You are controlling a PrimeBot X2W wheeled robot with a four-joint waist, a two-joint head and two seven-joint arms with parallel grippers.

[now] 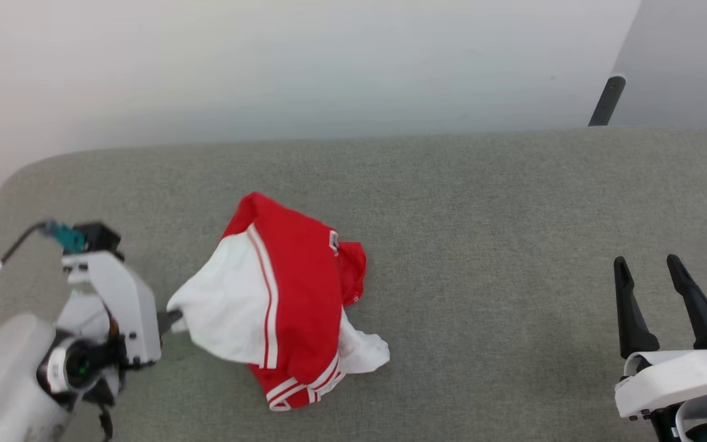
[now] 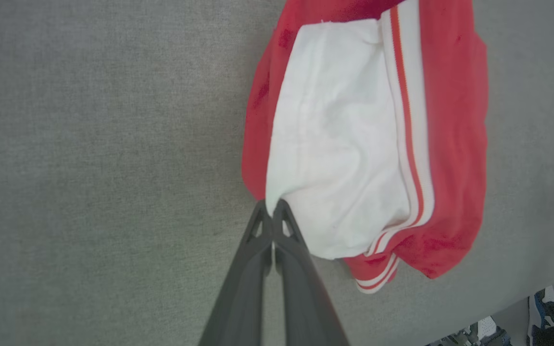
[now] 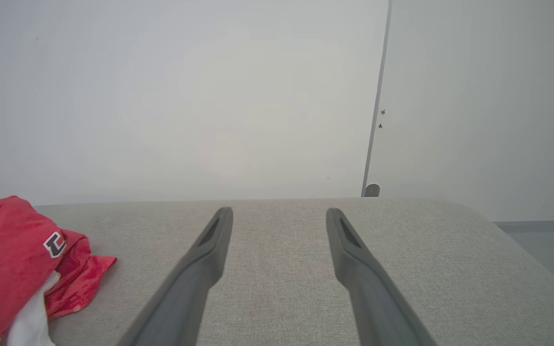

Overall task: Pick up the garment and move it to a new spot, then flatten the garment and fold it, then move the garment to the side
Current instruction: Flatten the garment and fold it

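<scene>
The garment [image 1: 292,294] is a red shirt with white sleeves and red-and-white striped trim, bunched in a heap on the grey table, partly lifted at its left side. My left gripper [image 2: 272,207] is shut on the edge of a white sleeve of the garment [image 2: 344,144]; from the head its fingertips [image 1: 172,320] meet that sleeve's left corner. My right gripper [image 1: 648,270] stands open at the lower right, far from the cloth. Through the right wrist camera the right gripper [image 3: 279,216] points at bare table, with the garment [image 3: 12,259] at the far left showing a bit of lettering.
The grey fabric-covered table [image 1: 482,245] stretches wide around the heap, with a rounded far-left corner. A white wall runs behind it, and a dark post [image 1: 605,101] stands at the back right. Cables and clutter [image 2: 546,307] lie on the floor past the table edge.
</scene>
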